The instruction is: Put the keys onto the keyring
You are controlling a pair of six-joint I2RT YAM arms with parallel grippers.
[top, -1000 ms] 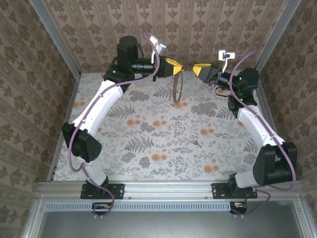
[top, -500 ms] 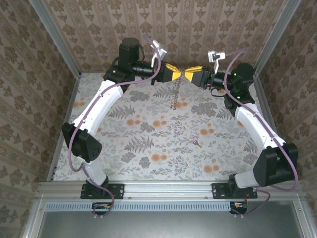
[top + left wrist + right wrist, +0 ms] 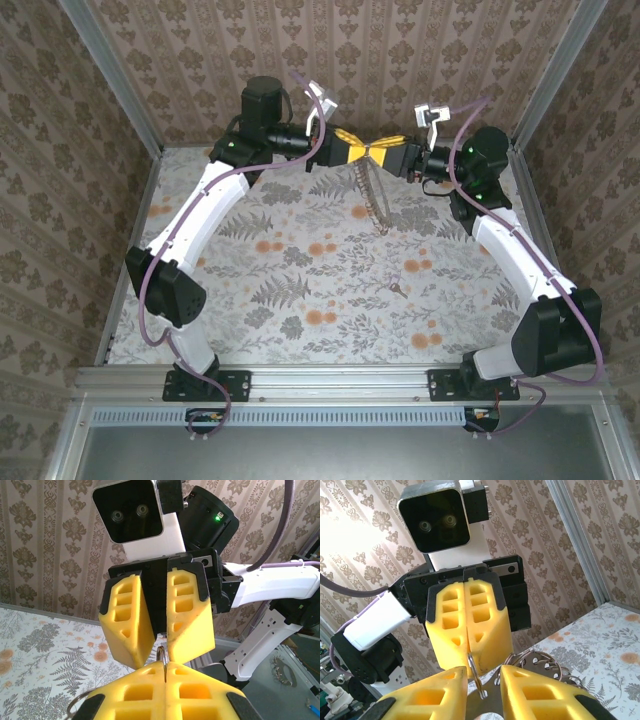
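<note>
Since half a second ago the keyring (image 3: 373, 195) has swung right, its loose end now hanging out toward the right arm; the two grippers remain nose to nose high over the far half of the table (image 3: 250, 290). My left gripper (image 3: 370, 147) is clenched on the keyring's top loop. The right gripper (image 3: 382, 150) is released, its fingers (image 3: 440, 690) parted to either side of that loop without pinching it.

The key (image 3: 398, 290) lies flat on the table, alone, well below the grippers and toward the near edge, slightly to the right. The right arm is the nearer one, and I judge it must fetch the key while the left holds the ring. The key is too small for me to call its long axis with confidence.

The top camera places the key and the hanging chain and shows the jaws meeting; the right wrist camera shows the gap between its own fingers with the loop standing in it, and the left wrist camera shows its own pads pressed together on the wire.
</note>
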